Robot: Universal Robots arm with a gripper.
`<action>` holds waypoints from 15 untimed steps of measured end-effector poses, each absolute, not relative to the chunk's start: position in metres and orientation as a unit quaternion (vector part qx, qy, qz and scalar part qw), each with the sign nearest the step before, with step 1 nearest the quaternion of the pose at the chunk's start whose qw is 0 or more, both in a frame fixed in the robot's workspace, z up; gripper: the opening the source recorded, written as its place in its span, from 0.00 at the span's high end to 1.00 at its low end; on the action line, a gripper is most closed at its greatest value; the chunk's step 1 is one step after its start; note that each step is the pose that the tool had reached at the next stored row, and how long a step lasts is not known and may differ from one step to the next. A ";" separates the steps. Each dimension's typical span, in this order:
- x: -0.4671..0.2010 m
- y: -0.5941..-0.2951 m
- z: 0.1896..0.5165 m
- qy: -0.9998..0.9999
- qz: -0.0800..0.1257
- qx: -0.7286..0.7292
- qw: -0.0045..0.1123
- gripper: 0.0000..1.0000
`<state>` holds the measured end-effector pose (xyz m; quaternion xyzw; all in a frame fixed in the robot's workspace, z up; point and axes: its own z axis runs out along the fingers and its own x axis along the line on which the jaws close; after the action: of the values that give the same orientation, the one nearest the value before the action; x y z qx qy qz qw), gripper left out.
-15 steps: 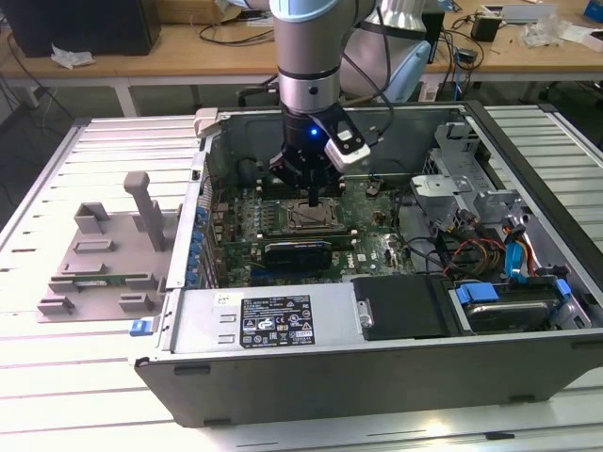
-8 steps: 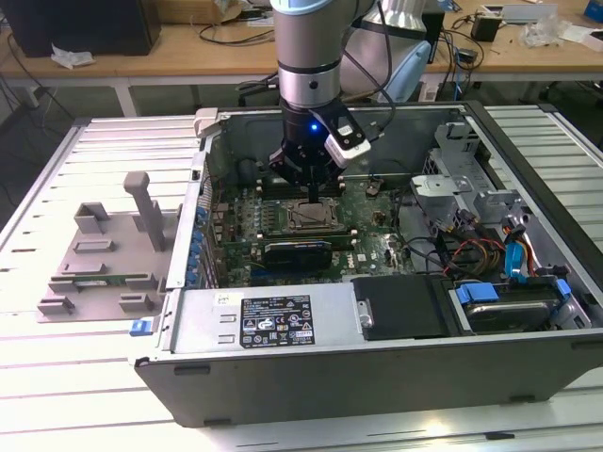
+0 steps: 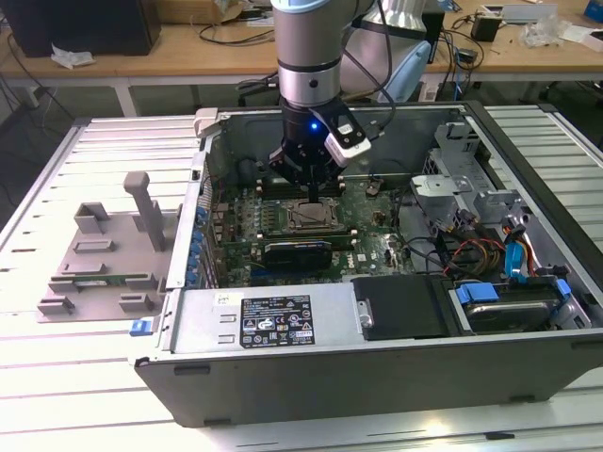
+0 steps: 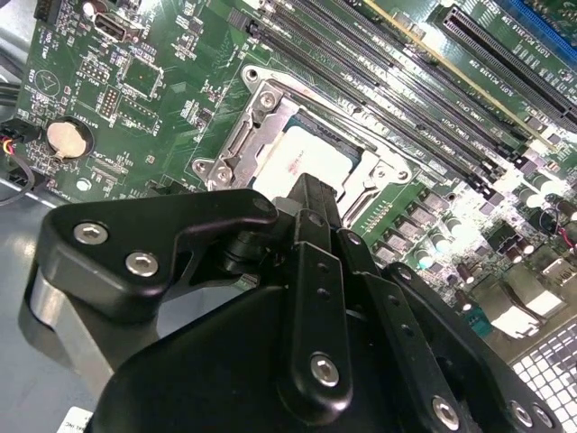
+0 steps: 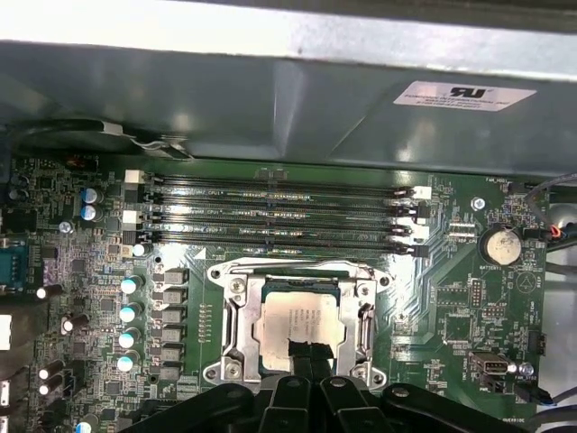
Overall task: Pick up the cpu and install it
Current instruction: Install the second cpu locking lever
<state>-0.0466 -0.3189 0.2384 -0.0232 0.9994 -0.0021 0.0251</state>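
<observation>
Partly, tool (image 5: 307, 354) hides socketed cpu (image 5: 293, 323).

I see my arm (image 3: 309, 52) is a shiny silver tube with a little blue light. My gripper (image 4: 315, 203) is black with round silver screws.

The cpu (image 5: 297, 327) is lying flat inside the metal socket frame (image 5: 236, 316) on the green motherboard (image 5: 451, 298), its pale silvery top facing up and catching light. In both wrist views it is showing as a thin square chip (image 4: 306, 164) with slightly notched edges, sitting level and square to the frame, bordered by frame rails on two opposite sides. One edge is being covered by dark finger links. In the exterior view it is sitting mid-board inside the open computer case (image 3: 283, 325), directly beneath the arm, as a small pale patch (image 3: 314, 216).
</observation>
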 end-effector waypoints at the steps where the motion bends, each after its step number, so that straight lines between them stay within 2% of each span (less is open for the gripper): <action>1: -0.047 -0.319 0.239 0.999 -0.002 -0.023 0.025 0.89; 5: -0.047 -0.321 0.239 0.999 -0.002 -0.023 0.025 0.89; 15: -0.047 -0.348 0.239 0.999 -0.002 -0.023 0.025 0.89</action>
<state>-0.0466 -0.3477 0.2385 -0.0232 0.9994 -0.0022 0.0251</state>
